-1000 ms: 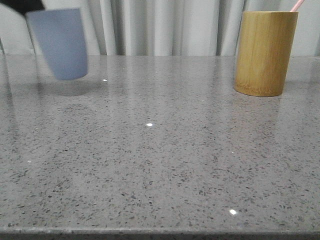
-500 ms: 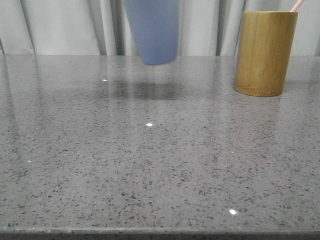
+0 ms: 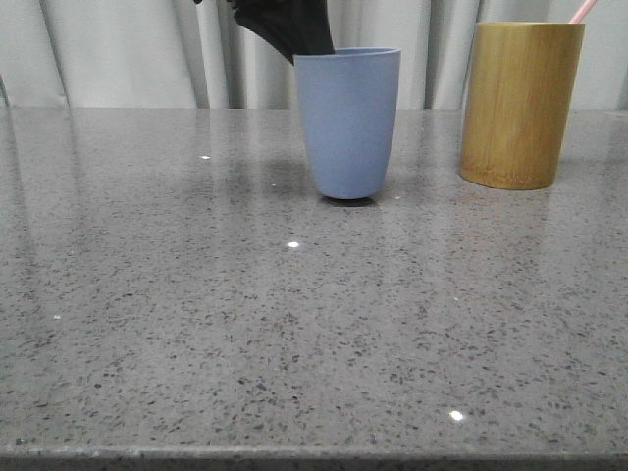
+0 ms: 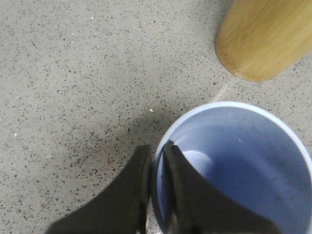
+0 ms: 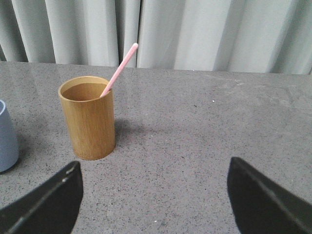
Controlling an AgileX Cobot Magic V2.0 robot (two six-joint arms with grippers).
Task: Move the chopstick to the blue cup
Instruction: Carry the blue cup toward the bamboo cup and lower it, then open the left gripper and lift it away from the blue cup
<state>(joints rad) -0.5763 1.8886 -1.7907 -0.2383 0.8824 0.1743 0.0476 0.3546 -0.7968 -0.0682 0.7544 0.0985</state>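
The blue cup (image 3: 348,123) stands upright at mid-table, its base at the table surface. My left gripper (image 3: 289,29) is shut on the cup's rim, one finger inside and one outside, as the left wrist view shows (image 4: 157,148); the cup (image 4: 239,165) is empty inside. One pale pink chopstick (image 5: 119,70) leans in the tan bamboo holder (image 5: 88,119), right of the cup; only its tip (image 3: 583,10) shows in the front view. My right gripper (image 5: 153,183) is open and empty, hovering to the right of the holder. The cup's edge shows at that view's side (image 5: 6,136).
The bamboo holder (image 3: 520,103) stands at the back right, close to the blue cup, and also shows in the left wrist view (image 4: 265,36). The grey speckled table (image 3: 294,324) runs to a near edge. Grey curtains (image 3: 118,49) hang behind.
The blue cup, held by my left gripper, has moved from the far left, raised, rightward to mid-table and come down to the surface. The bamboo holder has not moved.
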